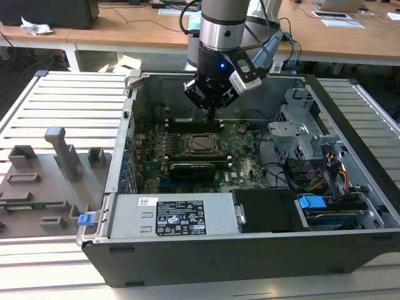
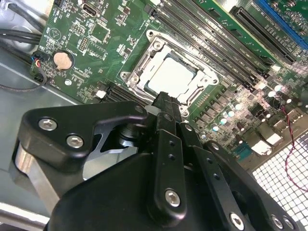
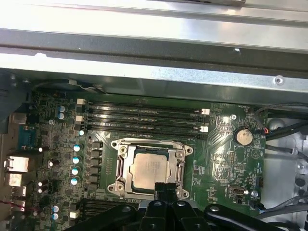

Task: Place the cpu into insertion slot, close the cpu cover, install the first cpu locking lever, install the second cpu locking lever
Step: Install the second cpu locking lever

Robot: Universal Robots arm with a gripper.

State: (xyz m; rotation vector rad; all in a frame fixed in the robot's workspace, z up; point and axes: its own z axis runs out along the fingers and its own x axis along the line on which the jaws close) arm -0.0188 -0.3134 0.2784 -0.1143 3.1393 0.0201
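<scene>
Black linkages and screw heads of the gripper [image 2: 166,103] crowd the foreground in the second wrist view, its two fingers pressed together with no gap and nothing between them, their tips just above the edge of the socket. Beneath them the cpu [image 3: 151,169] already lies flat in the insertion slot [image 2: 139,77], its pale silvery top facing up and its sides square with the socket rim; being square, it has no long axis to speak of. Framing the chip, the cpu cover [image 3: 126,166] appears to be folded down, its window showing the metal top. By my reading, placing is done and closing the cover is done or nearly so, so the locking levers are the work in hand; I cannot make out either lever clearly enough to say whether it is latched. That step would call for a firm sideways-and-down push along the socket's side, with the closed fingertips kept clear of the memory slots [image 3: 144,118] alongside.
</scene>
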